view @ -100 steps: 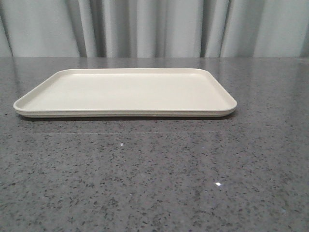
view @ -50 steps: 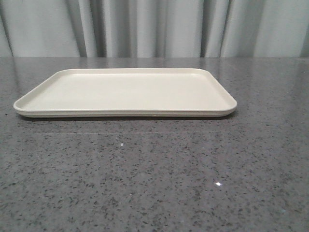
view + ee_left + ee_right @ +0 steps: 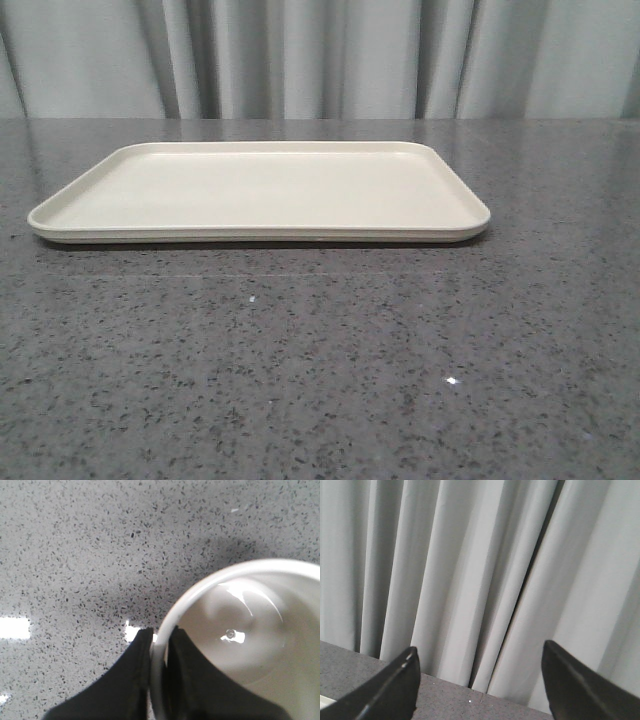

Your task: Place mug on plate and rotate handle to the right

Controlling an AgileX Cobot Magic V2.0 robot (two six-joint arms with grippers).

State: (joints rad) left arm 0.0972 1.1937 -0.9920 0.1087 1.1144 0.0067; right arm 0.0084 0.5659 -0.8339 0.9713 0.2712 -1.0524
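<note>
The cream plate lies flat on the grey table in the front view, with nothing on it. The white mug shows only in the left wrist view, seen from above into its empty inside. My left gripper is shut on the mug's rim, one finger outside the wall and one inside. The mug's handle and smiley face are hidden. My right gripper is open and empty, facing the curtain. Neither gripper nor the mug shows in the front view.
The speckled grey table stretches in front of the plate. A grey curtain hangs behind the table's far edge. The table surface shows beneath the mug in the left wrist view.
</note>
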